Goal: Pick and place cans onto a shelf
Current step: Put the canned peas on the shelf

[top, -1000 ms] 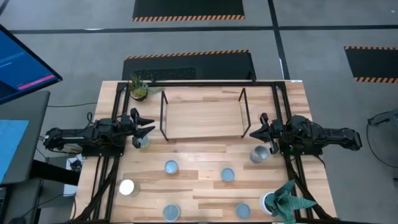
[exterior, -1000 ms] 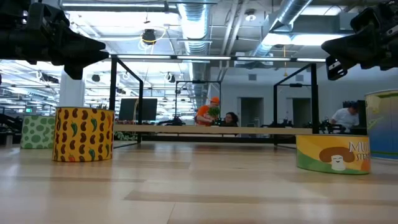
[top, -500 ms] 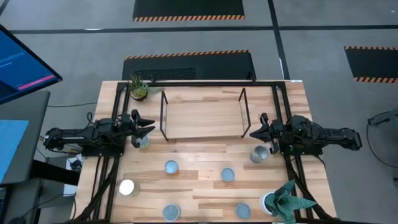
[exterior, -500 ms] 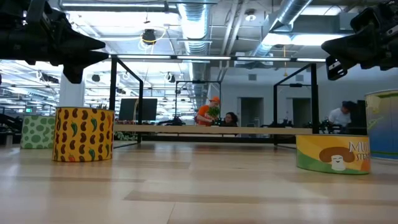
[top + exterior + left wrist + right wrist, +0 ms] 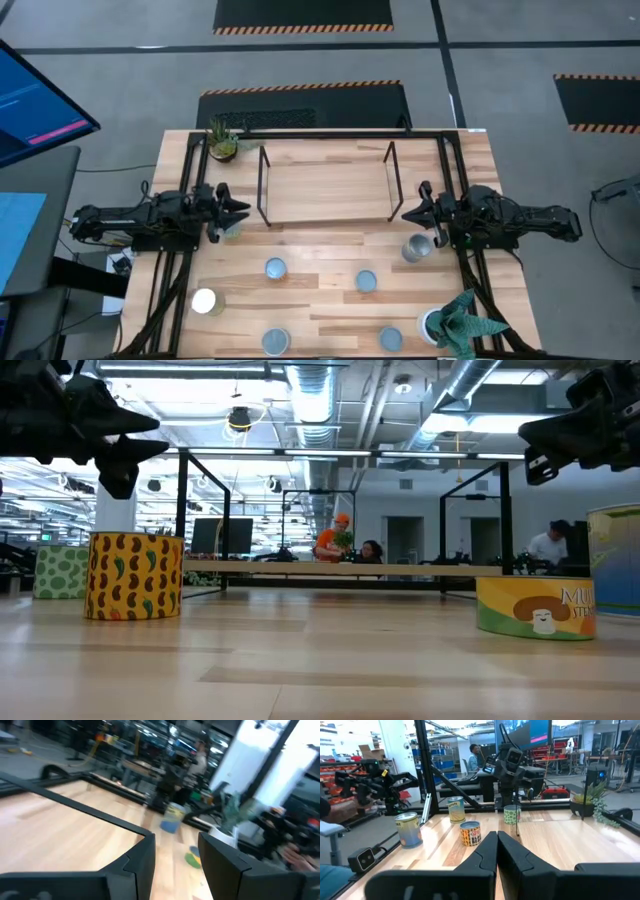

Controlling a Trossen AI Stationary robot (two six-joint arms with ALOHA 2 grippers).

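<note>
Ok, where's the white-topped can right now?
In the high view the white-topped can stands near the table's left edge toward the front, left of a blue-topped can and in front of the waiting left end effector.

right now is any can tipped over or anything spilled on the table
Nothing stands out. The cans all stand upright on the table, apart from one another, and no spill shows. The shelf sits square and holds nothing. Both potted plants are upright at the table's corners.

Cans (image 5: 275, 268) scattered before the shelf (image 5: 327, 185), both tools beside it.
</note>
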